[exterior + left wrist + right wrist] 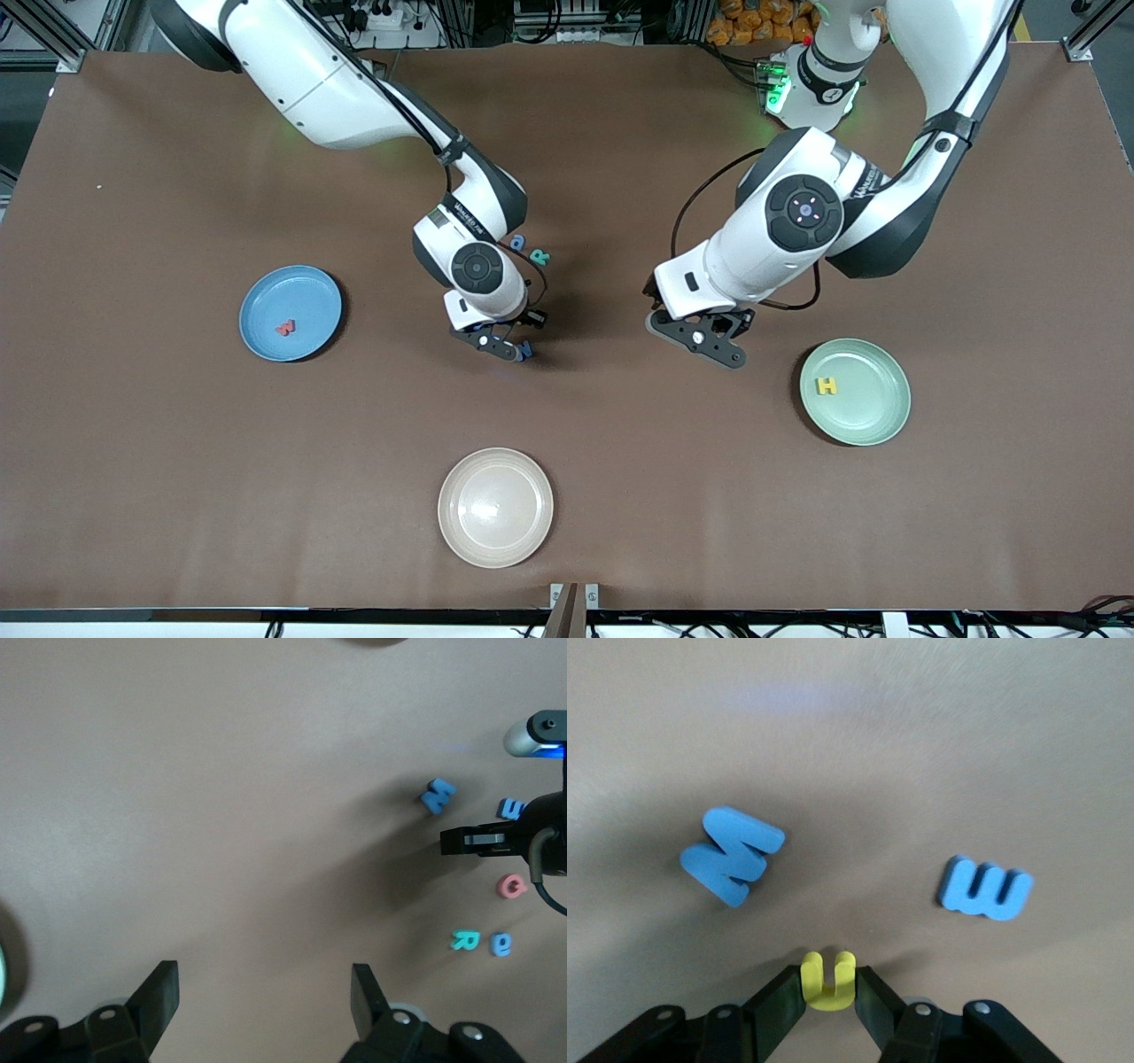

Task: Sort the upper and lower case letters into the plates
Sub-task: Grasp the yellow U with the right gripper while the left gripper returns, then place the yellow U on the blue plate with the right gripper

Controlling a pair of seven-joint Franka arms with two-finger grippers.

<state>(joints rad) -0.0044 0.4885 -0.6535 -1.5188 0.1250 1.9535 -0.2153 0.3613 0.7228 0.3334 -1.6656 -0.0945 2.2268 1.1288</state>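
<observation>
The clock is read on the front view. The right gripper (505, 341) is seen low over the middle of the table (177, 496). The yellow u (828, 979) is pinched between its nearly closed fingers, with the open end of the u pointed away from the gripper's body. An angular blue letter (733, 855) and a rounded blue letter (985, 889) are laid flat just beside it, and the angular one is tilted. The teal R (539, 257) and blue a (518, 241) are found at 12 o'clock from this gripper, with a pink Q (511, 886) near them.

The left gripper (700, 341) is held at 3 o'clock from the right one, spread wide with nothing in it, over bare table.

The blue plate (257, 297), with a red W (285, 327) in it, is seen at 9 o'clock from the right gripper. The mint plate (873, 425), with a yellow H (827, 385) in it, is seen at 4 o'clock from the left gripper. A cream plate (496, 507) is set at 6 o'clock. Wide bare table is left between all plates, and the table edges are well apart from both grippers.
</observation>
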